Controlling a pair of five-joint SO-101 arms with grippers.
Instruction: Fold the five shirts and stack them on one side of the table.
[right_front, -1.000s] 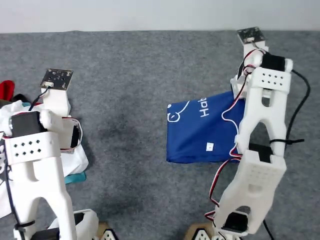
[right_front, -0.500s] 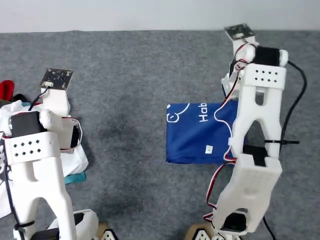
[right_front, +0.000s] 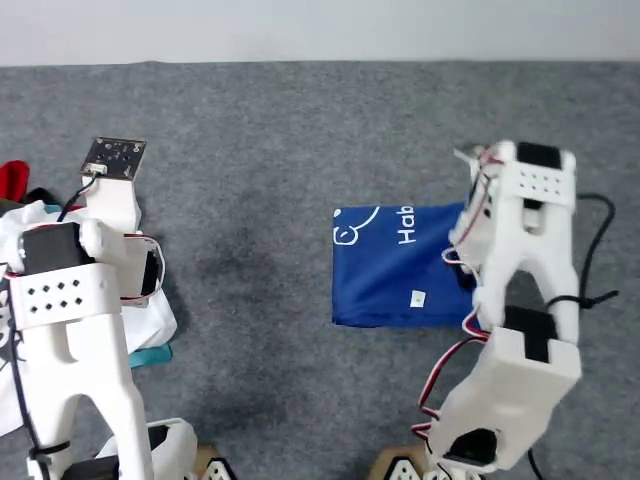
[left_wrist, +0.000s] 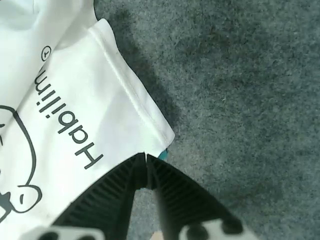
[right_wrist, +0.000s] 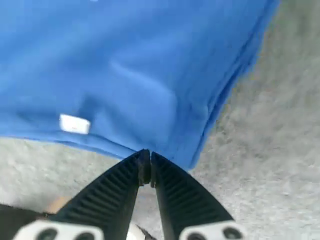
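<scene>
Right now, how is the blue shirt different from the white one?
The blue shirt lies folded into a neat flat rectangle, alone on the grey table. The white shirt lies loose and rumpled, on top of a teal cloth. Both carry printed letters and a line drawing.

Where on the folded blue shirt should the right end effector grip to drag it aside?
Probably its near right corner, approached low from the robot's side. The blue shirt lies flat, so only its layered edges offer a pinch, and the right end effector, shut, hangs just by that corner.
</scene>
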